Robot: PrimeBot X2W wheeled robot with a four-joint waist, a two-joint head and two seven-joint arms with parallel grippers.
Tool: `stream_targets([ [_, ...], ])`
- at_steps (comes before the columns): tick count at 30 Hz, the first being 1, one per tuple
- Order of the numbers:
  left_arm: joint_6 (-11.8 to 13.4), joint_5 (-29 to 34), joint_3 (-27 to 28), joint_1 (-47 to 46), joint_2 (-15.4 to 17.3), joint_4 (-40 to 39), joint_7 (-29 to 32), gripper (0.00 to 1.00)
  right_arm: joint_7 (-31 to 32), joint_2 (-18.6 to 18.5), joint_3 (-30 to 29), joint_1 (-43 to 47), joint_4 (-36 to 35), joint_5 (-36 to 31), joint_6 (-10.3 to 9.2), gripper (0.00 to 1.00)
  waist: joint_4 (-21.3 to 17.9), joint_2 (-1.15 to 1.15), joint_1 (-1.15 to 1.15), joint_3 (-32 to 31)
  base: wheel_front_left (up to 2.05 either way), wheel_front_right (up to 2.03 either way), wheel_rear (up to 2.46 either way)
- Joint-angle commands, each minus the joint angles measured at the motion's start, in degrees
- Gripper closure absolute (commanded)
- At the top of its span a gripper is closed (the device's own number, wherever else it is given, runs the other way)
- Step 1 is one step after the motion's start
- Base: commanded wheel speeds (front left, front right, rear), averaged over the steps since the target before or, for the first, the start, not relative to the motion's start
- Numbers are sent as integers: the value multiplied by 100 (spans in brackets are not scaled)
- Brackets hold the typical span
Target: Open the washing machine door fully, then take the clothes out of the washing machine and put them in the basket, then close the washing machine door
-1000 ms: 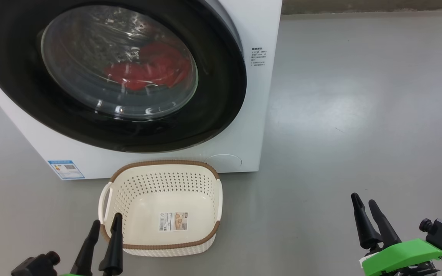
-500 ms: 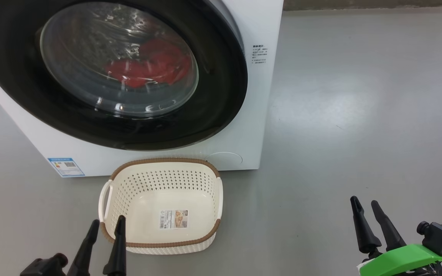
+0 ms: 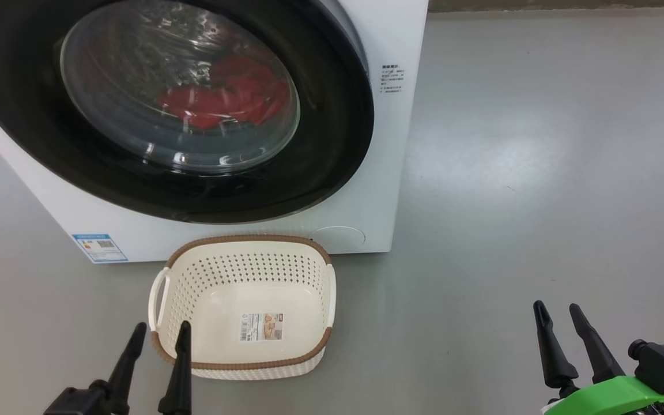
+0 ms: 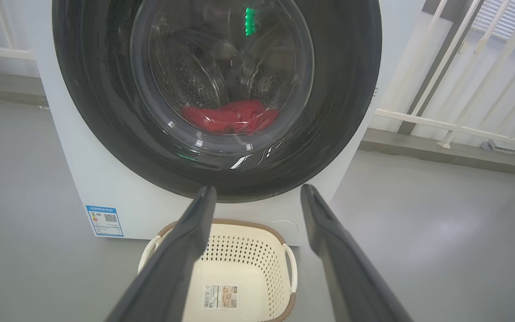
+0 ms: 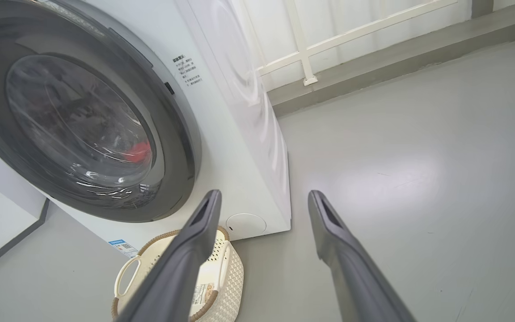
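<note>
Red clothes [image 3: 222, 98] are seen through the glass of the washing machine door [image 3: 332, 161], which is shut against the washing machine [image 3: 392, 173], so nothing has been taken out yet. The basket [image 3: 251, 239] is set on the floor [image 3: 510, 173] just in front of the washing machine, below the door, presumably so that garments can be dropped straight into it. It is empty apart from a paper label [image 3: 261, 326]. The left gripper [image 3: 161, 327] is held in front of the washing machine, at the basket's near corner. The right gripper [image 3: 555, 306] is held well apart from the washing machine, on the robot's right. Both are spread apart, with nothing held. Opening the door is judged to be the step in hand.
</note>
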Motion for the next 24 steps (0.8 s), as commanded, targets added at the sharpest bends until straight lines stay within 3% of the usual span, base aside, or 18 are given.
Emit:
stream_targets([
  [1,10,227,203,-10,51,-187,-98,0,-109,-44,66,20,-153,-182,3,0,-3,0,0,3,0,0,0],
  [15,-20,1131,334,40,42,-163,-333,0,-334,-6,-90,186,-224,-1027,3,0,-40,0,0,61,0,0,0],
  [24,-72,1115,408,16,36,-77,-379,0,-378,10,-232,200,-261,-1201,3,0,-65,0,0,85,0,0,0],
])
